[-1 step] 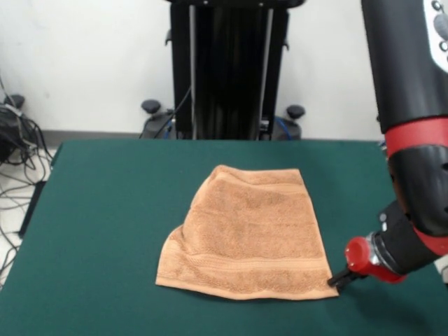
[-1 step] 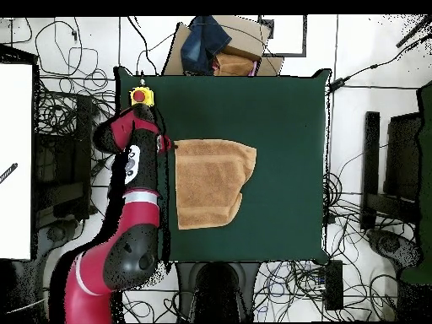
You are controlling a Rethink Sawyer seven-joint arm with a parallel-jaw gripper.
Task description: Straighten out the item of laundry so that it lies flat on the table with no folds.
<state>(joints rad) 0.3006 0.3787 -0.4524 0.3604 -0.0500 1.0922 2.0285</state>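
The item of laundry, a peach-orange towel (image 1: 252, 234) (image 2: 211, 181), lies near the middle of the green table (image 1: 105, 210) (image 2: 287, 126). It is mostly spread out, with a woven band along its near hem in the front view. Its left side in that view looks drawn in and rounded, not square. My gripper (image 1: 340, 278) (image 2: 169, 145) is low over the table at the towel's near right corner in the front view, right at the cloth's edge. The frames do not show whether it holds the corner.
The red and black arm (image 1: 416, 140) (image 2: 135, 202) reaches along the table's side beside the towel. A yellow box with a red button (image 2: 142, 94) sits on a table corner. A cardboard box with dark cloth (image 2: 215, 46) lies beyond the table. Cables cover the floor around it.
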